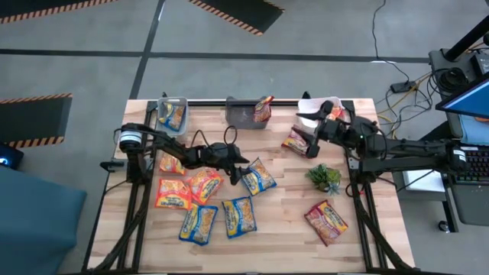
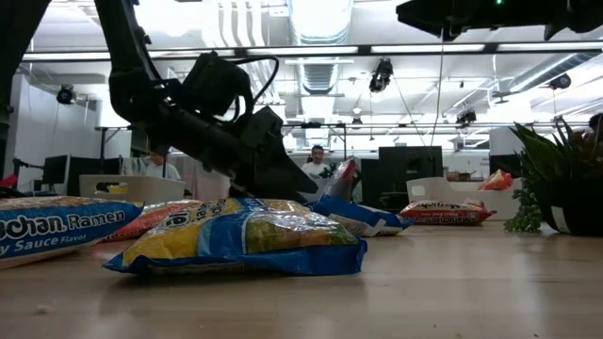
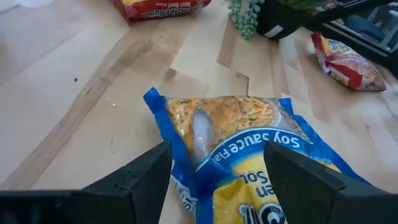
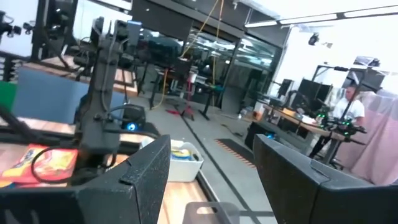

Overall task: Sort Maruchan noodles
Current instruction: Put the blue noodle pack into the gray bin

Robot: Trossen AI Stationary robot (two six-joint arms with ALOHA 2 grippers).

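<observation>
Several Maruchan packets lie flat on the wooden table: orange ones (image 1: 173, 192), blue-and-yellow ones (image 1: 239, 216) and dark red ones (image 1: 327, 221). My left gripper (image 1: 240, 173) is low over the table's middle, open. Its fingers (image 3: 140, 177) stand on either side of the near end of a blue soy-sauce packet (image 3: 239, 134), which also shows in the high view (image 1: 259, 177). My right gripper (image 1: 308, 124) is open and empty (image 4: 211, 152), raised near the far right bin above a dark red packet (image 1: 296, 141). It looks level out into the room.
Three bins stand along the far edge: a left one (image 1: 162, 103) holding a blue packet, a grey middle one (image 1: 238, 114) with a red packet leaning in it, and a white right one (image 1: 312, 103). A small green plant (image 1: 325, 177) sits right of centre. People are in the room behind.
</observation>
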